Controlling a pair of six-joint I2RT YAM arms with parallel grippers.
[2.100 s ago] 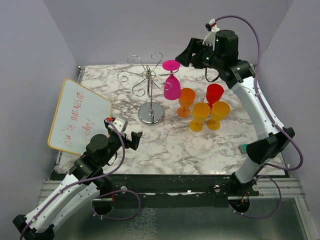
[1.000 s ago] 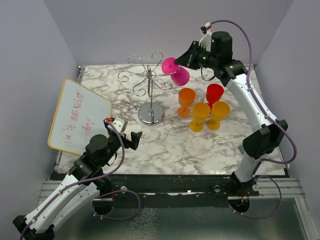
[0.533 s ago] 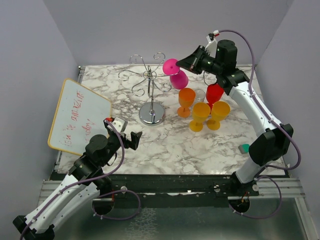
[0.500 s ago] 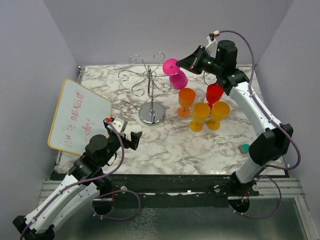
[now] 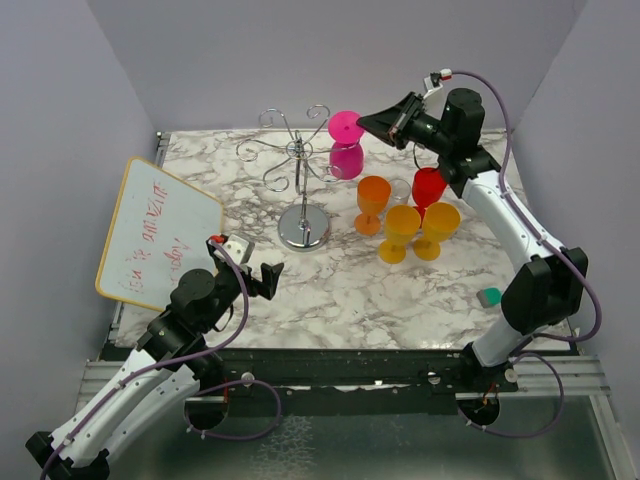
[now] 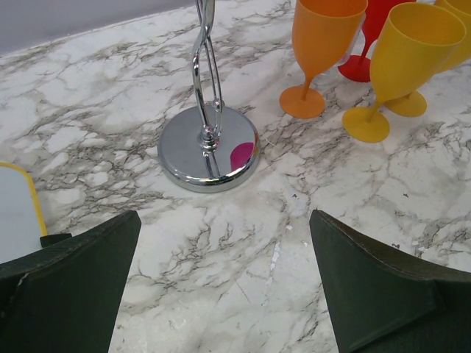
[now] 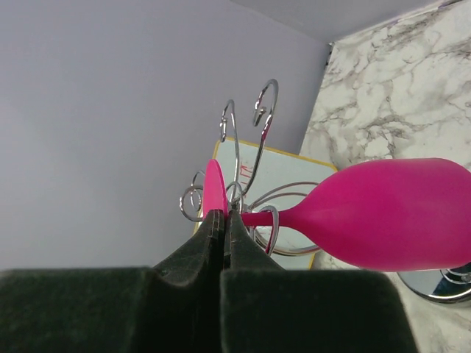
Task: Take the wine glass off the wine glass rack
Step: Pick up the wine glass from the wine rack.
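A pink wine glass (image 5: 346, 158) hangs upside down, foot on top, just right of the wine glass rack (image 5: 301, 188), a chrome pole on a round base with curled wire arms. My right gripper (image 5: 366, 122) is shut on the rim of the glass's flat foot (image 7: 214, 188); the bowl (image 7: 390, 213) points right in the right wrist view, and one of the rack's wire loops (image 7: 249, 143) crosses in front of the stem. Whether the stem is out of the wire I cannot tell. My left gripper (image 5: 266, 277) stands open low over the table, facing the rack's base (image 6: 208, 147), nothing between its fingers (image 6: 224, 272).
Right of the rack stand an orange glass (image 5: 372, 203), a red glass (image 5: 428, 189) and two yellow glasses (image 5: 400, 232) (image 5: 438, 228). A yellow-framed whiteboard (image 5: 160, 232) lies at the left edge. A small teal object (image 5: 488, 296) sits near the right arm's base.
The pink glass, tilted a second ago, now hangs straight down with its foot on top. The right wrist has turned. The left arm has not moved.
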